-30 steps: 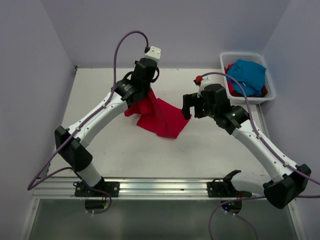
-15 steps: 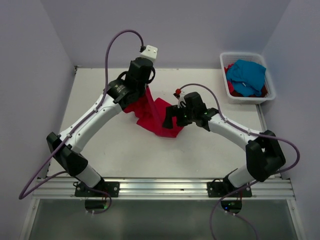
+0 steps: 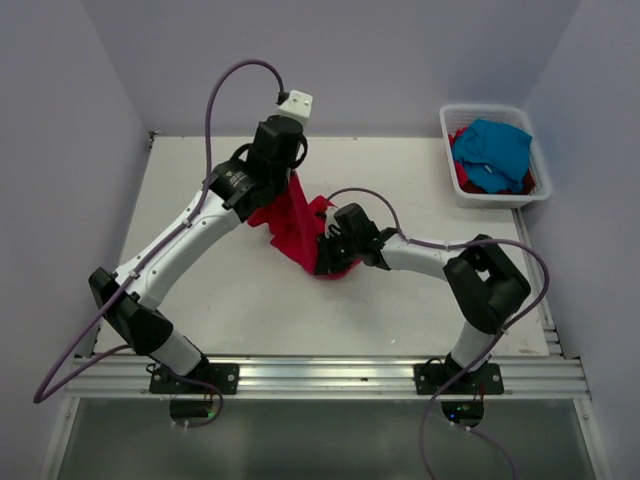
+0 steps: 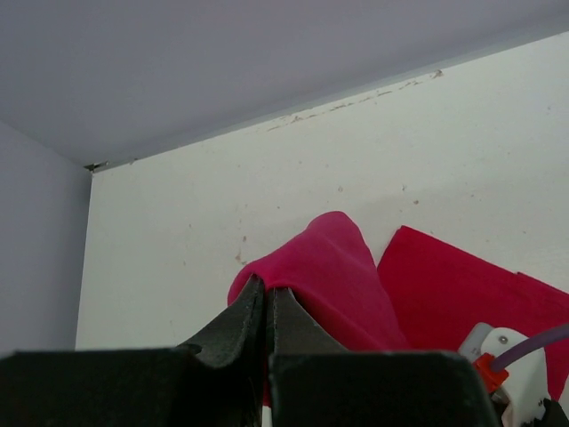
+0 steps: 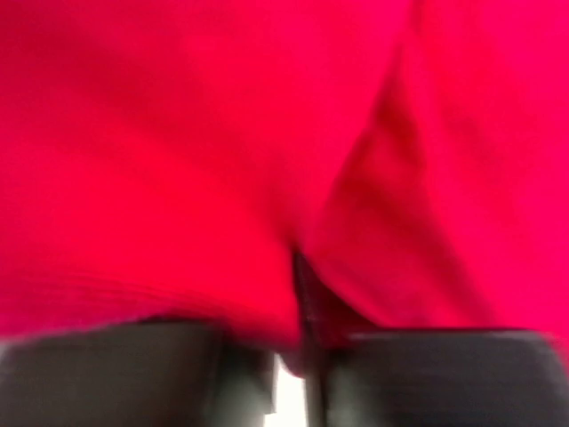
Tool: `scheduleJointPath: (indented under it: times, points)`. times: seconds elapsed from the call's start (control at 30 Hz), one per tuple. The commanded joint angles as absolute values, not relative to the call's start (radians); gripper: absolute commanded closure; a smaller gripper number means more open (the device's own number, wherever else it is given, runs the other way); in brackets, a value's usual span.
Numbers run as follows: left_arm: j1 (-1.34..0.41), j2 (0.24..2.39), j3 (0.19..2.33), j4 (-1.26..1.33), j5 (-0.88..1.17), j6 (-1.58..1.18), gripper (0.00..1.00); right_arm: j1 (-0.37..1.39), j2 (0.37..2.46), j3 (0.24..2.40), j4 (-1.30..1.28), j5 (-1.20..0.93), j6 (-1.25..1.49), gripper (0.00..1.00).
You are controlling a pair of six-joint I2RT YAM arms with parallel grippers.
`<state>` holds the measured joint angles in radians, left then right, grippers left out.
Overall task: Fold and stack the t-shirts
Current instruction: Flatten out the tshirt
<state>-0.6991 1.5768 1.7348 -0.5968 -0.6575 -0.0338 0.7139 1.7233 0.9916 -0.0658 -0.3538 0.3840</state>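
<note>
A flat white counter (image 3: 240,300) (scuffed along its far edge) stands boxed in on three sides by plain pale lavender walls (image 3: 60,120). A silver aluminium rail (image 3: 320,372) runs across its near edge. The light is soft and even.

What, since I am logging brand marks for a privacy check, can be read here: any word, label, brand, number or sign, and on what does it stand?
None: no word, label, brand, number or sign can be read in any view.
red t-shirt: plain cloth, no print showing.
turquoise t-shirt and white basket: no marking visible.
Right wrist view: only blurred red cloth.
</note>
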Motion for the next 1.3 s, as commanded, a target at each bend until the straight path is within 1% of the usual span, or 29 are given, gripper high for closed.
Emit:
scheduleJointPath:
  times: [0.0, 0.03, 0.13, 0.23, 0.37, 0.53, 0.77, 0.9, 1.03, 1.17, 1.27]
  points:
    - [-0.703, 1.497, 1.724, -0.569, -0.661, -0.048, 1.00, 0.718, 1.755, 1.071, -0.060, -0.293, 0.361, 0.96]
    - [-0.701, 1.493, 1.712, -0.571, -0.666, -0.048, 1.00, 0.718, 1.755, 1.084, -0.083, -0.243, 0.353, 1.00]
    - [-0.701, 1.465, 1.677, -0.571, -0.692, -0.048, 1.00, 0.719, 1.706, 1.100, -0.159, -0.183, 0.311, 1.00]
    - [-0.703, 1.427, 1.634, -0.569, -0.706, -0.055, 1.00, 0.722, 1.574, 1.098, -0.228, -0.071, 0.290, 1.00]
    - [-0.701, 1.353, 1.572, -0.607, -0.729, -0.109, 1.00, 0.722, 1.396, 1.152, -0.404, 0.087, 0.243, 1.00]
    - [-0.713, 1.273, 1.500, -0.663, -0.773, -0.164, 1.00, 0.723, 1.280, 1.247, -0.613, 0.265, 0.224, 1.00]
    - [-0.729, 1.096, 1.505, -0.796, -0.807, -0.274, 1.00, 0.721, 1.141, 1.348, -0.739, 0.428, 0.206, 1.00]
    - [-0.729, 1.014, 1.587, -0.874, -0.831, -0.319, 1.00, 0.721, 1.092, 1.393, -0.798, 0.451, 0.201, 1.00]
    - [-0.729, 0.966, 1.661, -0.942, -0.815, -0.348, 1.00, 0.722, 1.068, 1.436, -0.863, 0.419, 0.209, 1.00]
    - [-0.730, 0.994, 1.726, -1.032, -0.756, -0.386, 1.00, 0.721, 1.087, 1.485, -0.913, 0.377, 0.221, 1.00]
    - [-0.729, 1.029, 1.743, -1.046, -0.709, -0.397, 1.00, 0.722, 1.120, 1.493, -0.914, 0.362, 0.227, 1.00]
